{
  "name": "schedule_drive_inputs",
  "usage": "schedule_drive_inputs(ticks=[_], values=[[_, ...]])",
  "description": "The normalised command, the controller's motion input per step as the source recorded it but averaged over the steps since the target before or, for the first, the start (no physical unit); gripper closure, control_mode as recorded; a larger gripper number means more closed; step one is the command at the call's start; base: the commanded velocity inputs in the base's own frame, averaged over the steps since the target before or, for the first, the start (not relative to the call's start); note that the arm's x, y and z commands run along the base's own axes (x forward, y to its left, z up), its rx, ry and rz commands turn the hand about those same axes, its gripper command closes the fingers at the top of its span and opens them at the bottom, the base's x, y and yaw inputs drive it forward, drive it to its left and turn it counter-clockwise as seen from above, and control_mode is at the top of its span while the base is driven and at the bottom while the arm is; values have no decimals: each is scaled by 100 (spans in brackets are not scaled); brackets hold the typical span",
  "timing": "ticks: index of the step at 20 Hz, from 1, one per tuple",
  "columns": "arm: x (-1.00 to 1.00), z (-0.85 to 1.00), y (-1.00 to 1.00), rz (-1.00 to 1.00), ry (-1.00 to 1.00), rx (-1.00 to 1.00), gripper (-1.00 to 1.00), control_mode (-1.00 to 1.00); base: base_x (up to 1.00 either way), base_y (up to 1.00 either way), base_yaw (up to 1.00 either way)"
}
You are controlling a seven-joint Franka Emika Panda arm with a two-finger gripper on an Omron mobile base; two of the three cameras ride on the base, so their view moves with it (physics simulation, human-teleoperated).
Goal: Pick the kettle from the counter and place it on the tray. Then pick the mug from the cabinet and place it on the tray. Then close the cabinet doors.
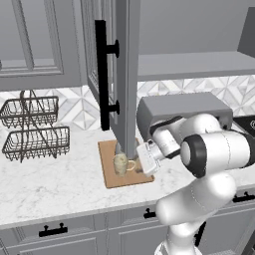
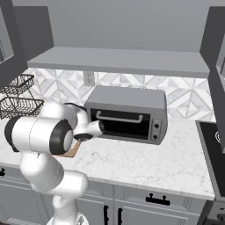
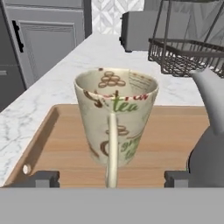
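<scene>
The pale mug (image 3: 116, 116), printed with brown and green tea motifs, stands upright on the wooden tray (image 3: 61, 140) with its handle turned toward my hand. My gripper (image 3: 110, 179) is open, its fingertips (image 3: 41, 178) wide apart on either side of the mug and clear of it. From the left base view the mug (image 1: 121, 163) sits on the tray (image 1: 112, 179), my gripper (image 1: 135, 164) just to its right. The grey kettle (image 3: 212, 131) stands on the tray beside the mug; the kettle (image 1: 118, 148) is partly hidden behind the open cabinet door (image 1: 122, 74).
The open door's black bar handle (image 1: 102, 74) hangs above the tray. Wire baskets (image 1: 32, 129) stand on the counter (image 1: 55, 189) to the left. A large toaster oven (image 2: 127, 114) sits right of the arm, and a dark stovetop (image 2: 215, 145) lies at the far right. The cabinet shelf (image 2: 118, 59) is overhead.
</scene>
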Motion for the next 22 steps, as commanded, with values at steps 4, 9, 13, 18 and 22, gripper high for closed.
schedule_drive_inputs(ticks=[4,9,13,18,22], values=[[-5,43,-26,0,0,8,-100,-100,0,0,0],[-28,68,-20,0,1,16,-100,-100,0,0,0],[-42,75,-4,-10,0,15,-100,-100,0,0,0],[-45,74,1,-2,-1,3,-100,-100,0,0,0],[-45,68,4,0,-10,0,-100,-100,0,0,0]])
